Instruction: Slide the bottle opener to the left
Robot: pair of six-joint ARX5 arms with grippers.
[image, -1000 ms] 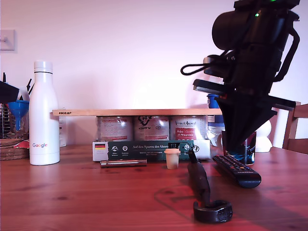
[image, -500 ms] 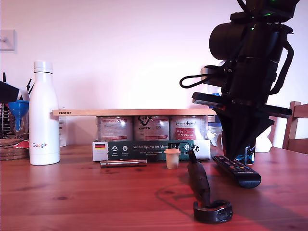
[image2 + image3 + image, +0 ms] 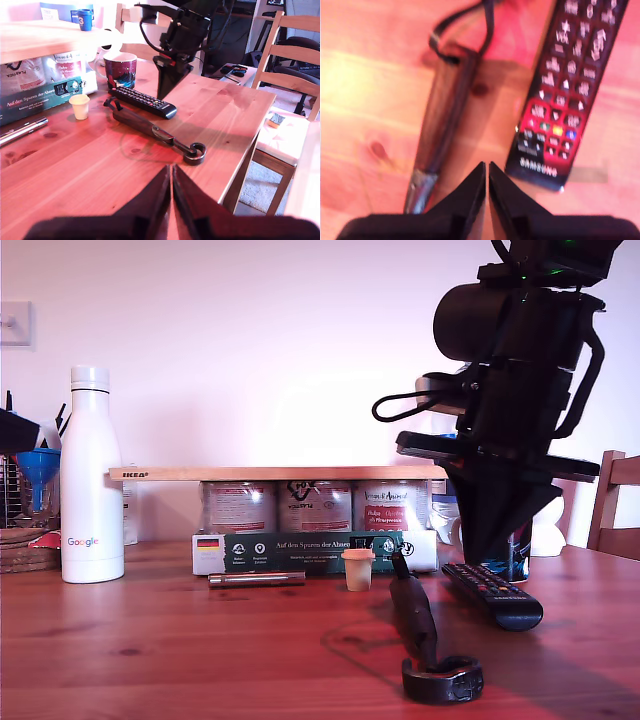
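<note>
None of the slide looks done: my second pincer [image 3: 486, 172], jaws pressed together, hangs between opener [image 3: 445, 120] and remote [image 3: 565, 85], touching neither.

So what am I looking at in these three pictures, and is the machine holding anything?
Two robot arms work at one wooden table. One picture comes from a camera standing on the table; the other two come from cameras riding on each arm's pincer. The big black shape is the arm carrying my second gripper, poised above the gap between the bottle opener and the remote control. My first gripper looks on from across the table. Both pincers are closed and hold nothing. A white bottle stands further back.
</note>
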